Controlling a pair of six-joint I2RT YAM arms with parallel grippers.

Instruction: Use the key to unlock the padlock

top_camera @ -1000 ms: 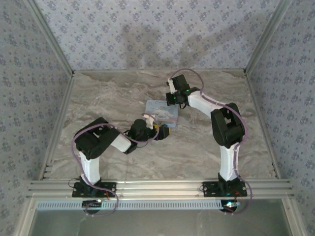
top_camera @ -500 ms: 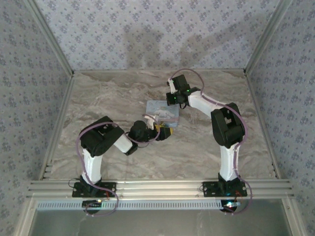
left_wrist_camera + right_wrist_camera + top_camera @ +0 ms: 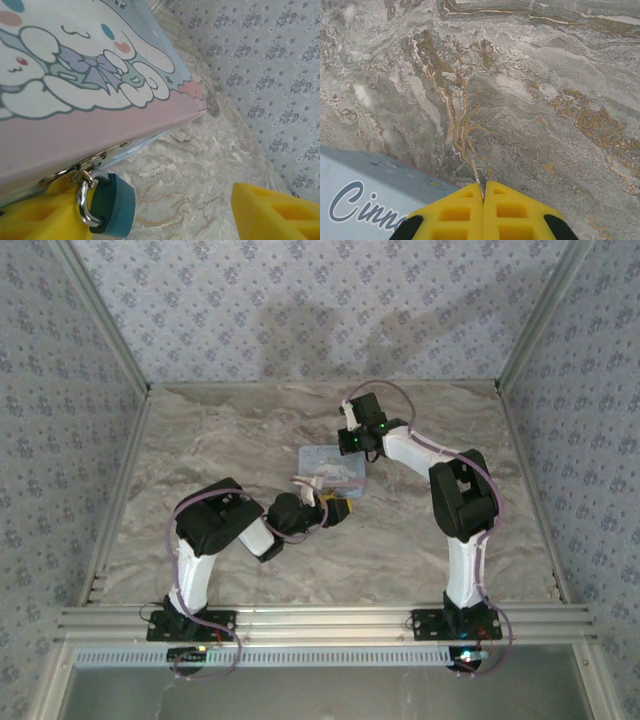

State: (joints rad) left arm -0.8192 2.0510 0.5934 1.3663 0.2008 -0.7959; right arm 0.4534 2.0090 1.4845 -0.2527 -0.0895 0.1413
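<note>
- The left gripper (image 3: 160,212) hangs at the near side of the tin (image 3: 100,90). Its jaws stand wide apart and clamp nothing.
- The padlock (image 3: 118,209) lies between those fingers, against one yellow finger (image 3: 40,220) and well apart from the other.
- Its shackle (image 3: 82,200) is closed and threaded through the hasp (image 3: 75,167) on the tin's near edge. I judge the lock not yet opened.
- The padlock's body rests low by the table (image 3: 200,165), and its keyhole is not visible from here.
- The tin's lid is down, and its cartoon print faces up.
- At the tin's far side the right gripper (image 3: 483,192) points down at the table, just beside a corner of the tin.
- Its tips are pressed together on a thin pale sliver that pokes out between them. I take that to be the key (image 3: 476,176), seen edge-on.
- Done, as far as it shows: the key is picked up, and the left gripper is placed to steady the padlock.
- Left: grip the padlock, bring the key across the tin, seat it in the keyhole, turn it, and free the shackle. I judge the task to be in its early half.
- Key and padlock are well apart, with the tin between them.
- Count: one padlock, one key, one tin, two grippers.
</note>
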